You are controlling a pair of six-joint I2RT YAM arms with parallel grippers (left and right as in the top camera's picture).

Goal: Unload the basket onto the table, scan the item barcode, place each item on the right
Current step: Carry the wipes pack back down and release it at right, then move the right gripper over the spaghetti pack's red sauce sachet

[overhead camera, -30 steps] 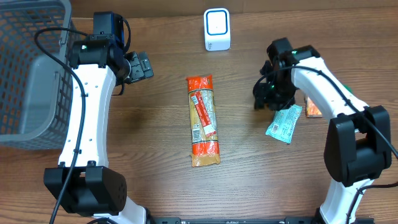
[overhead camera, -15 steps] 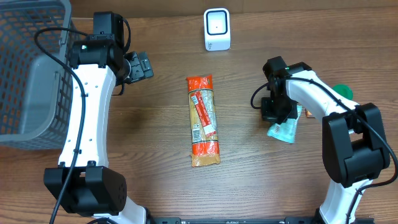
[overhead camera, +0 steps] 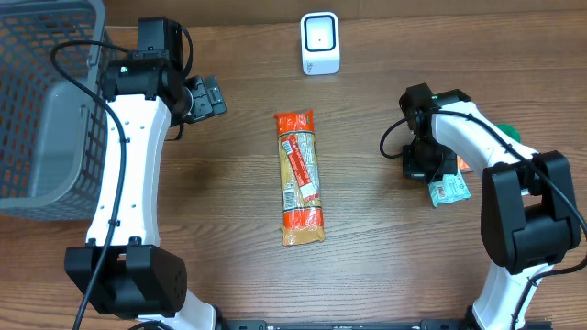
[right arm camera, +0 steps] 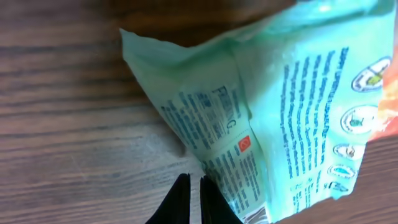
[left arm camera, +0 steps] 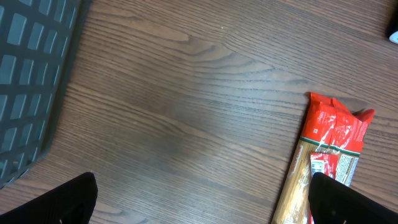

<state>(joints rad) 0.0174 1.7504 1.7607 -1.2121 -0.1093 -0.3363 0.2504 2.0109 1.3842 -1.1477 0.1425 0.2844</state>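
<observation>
a: the mint packet has been shifted rightward on the worktop and turned, a little farther from the scanner.
b: and the right jaws?
a: closed, right at the packet's edge (whether film is pinched cannot be told). no lift is seen, so scanning is judged not yet begun. the left jaws are held wide open, well apart.

I can't read a single word anywhere. The pale green packet carries lines of blue print, a small red square mark and round emblems, all too blurred to make out. The white label on the orange pack is illegible as well.
</observation>
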